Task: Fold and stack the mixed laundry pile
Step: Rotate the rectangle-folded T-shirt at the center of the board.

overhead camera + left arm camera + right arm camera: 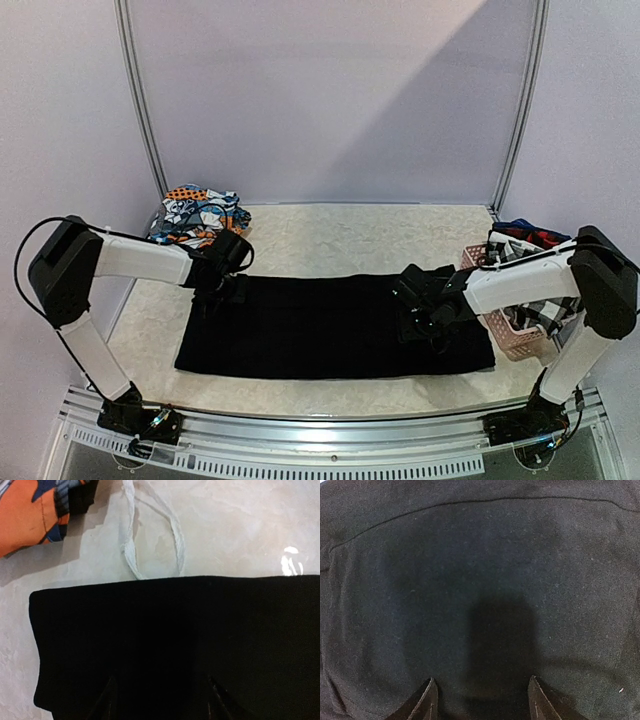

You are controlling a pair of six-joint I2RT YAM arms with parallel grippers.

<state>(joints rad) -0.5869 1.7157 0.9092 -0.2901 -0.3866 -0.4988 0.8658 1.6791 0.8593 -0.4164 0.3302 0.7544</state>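
A large plain black garment [335, 325] lies spread flat across the table. My left gripper [222, 290] hovers at its far left corner; in the left wrist view the left gripper [160, 678] is open over the black cloth [175, 630], nothing between the fingertips. A white drawstring [150, 540] loops out from the cloth's edge onto the table. My right gripper [428, 312] sits over the garment's right part. In the right wrist view the right gripper [481, 678] is open just above the black fabric [480, 570]. Orange-blue-white printed pieces [198, 215] lie at the back left.
A pink perforated basket [515, 340] stands at the right table edge, holding a black-and-white checked garment [540, 305] and a red/navy plaid one [530, 233]. An orange printed piece [25, 515] lies close to the black garment's corner. A pale marble tabletop [350, 235] lies behind the garment.
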